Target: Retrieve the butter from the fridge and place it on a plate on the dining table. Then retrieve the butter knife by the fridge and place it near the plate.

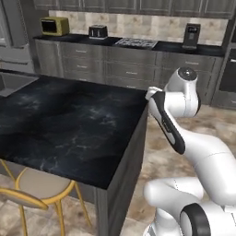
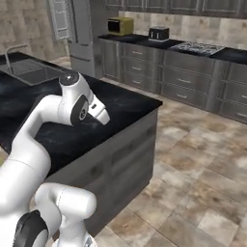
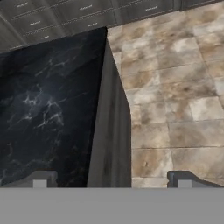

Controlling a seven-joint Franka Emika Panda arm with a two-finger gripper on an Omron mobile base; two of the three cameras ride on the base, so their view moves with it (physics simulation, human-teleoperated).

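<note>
Gripper (image 3: 112, 180) jaws spread wide, nothing between them, hanging over the end edge of the dining table (image 1: 69, 133) with tiled floor (image 3: 175, 109) on one side. Yellow-framed stool (image 1: 41, 186) tucked at the table's near side, partly cut off. Built-in sink (image 2: 29, 71) at the far end. Beyond: fridge (image 2: 79, 34), top out of frame, then back counter (image 1: 138, 46) with yellow oven (image 1: 54, 26), toaster (image 1: 97, 31), cooktop (image 1: 136, 43). Butter and plate can't be made out.
</note>
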